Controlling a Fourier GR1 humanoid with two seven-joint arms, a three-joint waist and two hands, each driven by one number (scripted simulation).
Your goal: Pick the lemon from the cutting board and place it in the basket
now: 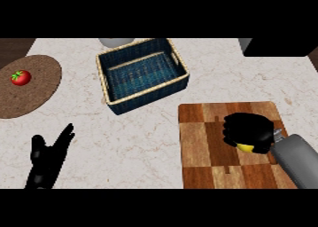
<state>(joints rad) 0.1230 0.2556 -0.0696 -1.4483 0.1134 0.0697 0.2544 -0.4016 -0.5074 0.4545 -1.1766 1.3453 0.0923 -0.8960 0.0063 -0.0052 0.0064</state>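
The lemon [247, 147] shows only as a small yellow patch under the curled fingers of the right robot hand [249, 132], over the middle of the cutting board [207, 146]; whether it touches the board cannot be told. The cutting board is a patchwork of light and dark brown wood lying flat at the lower right of the counter [122, 133]. The basket [141, 75] is rectangular, dark blue with a pale woven rim, and stands open just beyond the board's far left corner.

One lemon [247, 147], one basket [143, 75], one cutting board [207, 146], one tomato [21, 77], one mat [37, 95]
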